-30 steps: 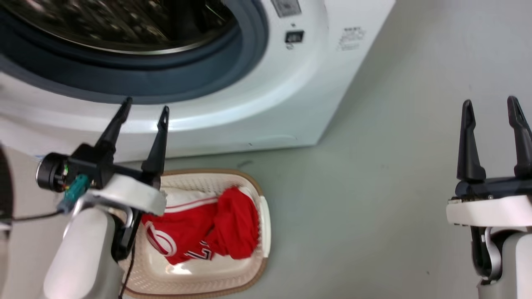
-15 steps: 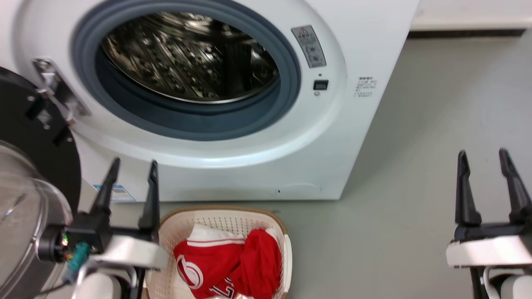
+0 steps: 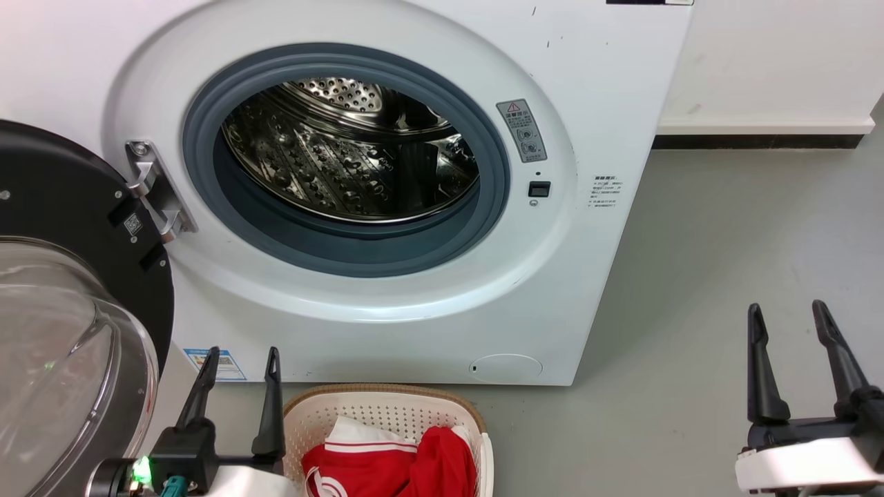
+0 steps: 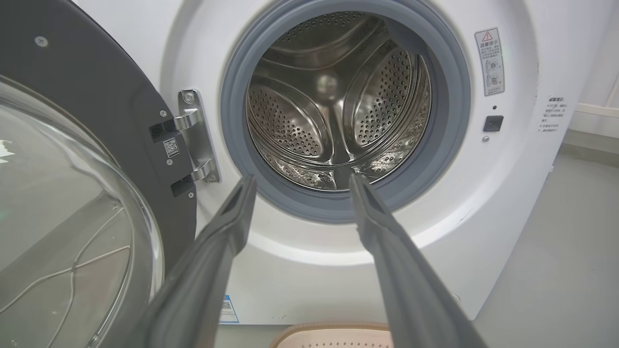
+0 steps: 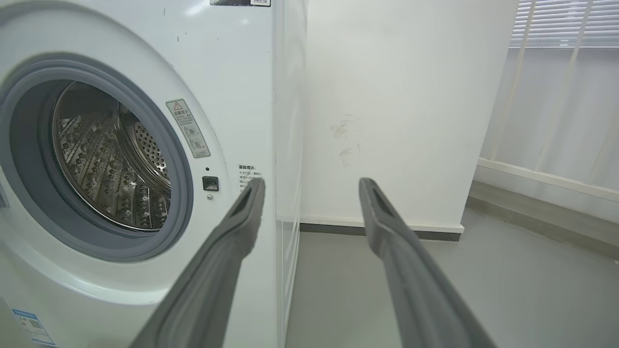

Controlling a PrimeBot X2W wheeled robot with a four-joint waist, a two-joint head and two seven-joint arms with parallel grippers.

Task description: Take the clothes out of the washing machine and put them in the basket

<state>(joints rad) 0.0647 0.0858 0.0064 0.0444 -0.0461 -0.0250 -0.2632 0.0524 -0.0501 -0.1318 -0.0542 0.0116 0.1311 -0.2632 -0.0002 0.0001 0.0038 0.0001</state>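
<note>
Two, counted among the clothes [image 3: 390,466]: a striped-trim jersey and a plain red piece, heaped in the basket [image 3: 376,414] at bottom centre of the head view, just below the washing machine [image 3: 608,83]. Saw shiny perforated steel in the drum [image 3: 345,166], upper centre. Found the door [image 3: 69,200] standing wide open at the left edge. Caught the left claw [image 3: 242,353] at lower left, fingers [image 3: 271,407] parted, gripping nothing. Found the right claw [image 3: 786,307] at lower right likewise spread and empty, over grey floor [image 3: 725,228].
</note>
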